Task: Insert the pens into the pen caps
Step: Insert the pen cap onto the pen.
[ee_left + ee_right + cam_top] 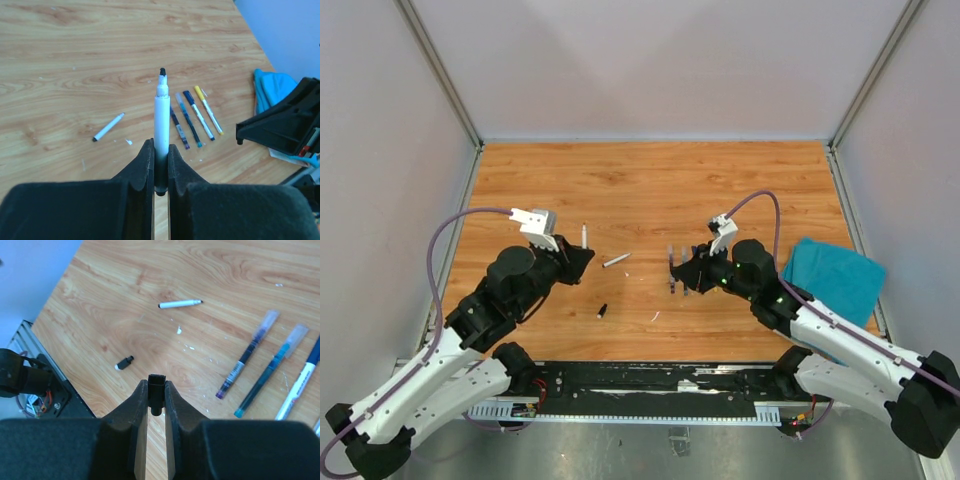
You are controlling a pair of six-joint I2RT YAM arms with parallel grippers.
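Observation:
My left gripper [160,150] is shut on a white pen [161,120], which sticks out past the fingers with its bare black tip [162,72] forward. In the top view that gripper [578,258] is left of centre, facing my right gripper [682,272]. The right gripper [156,390] is shut on a short black pen cap [156,385], held level above the wood. Another white pen [616,260] lies uncapped between the two grippers. A loose black cap [603,310] lies nearer the front edge. Several capped pens [192,117] lie side by side under the right gripper.
A teal cloth [835,280] lies at the right edge of the wooden table [650,190]. A small white scrap [655,317] sits near the front, right of the loose cap. Grey walls enclose the table on three sides.

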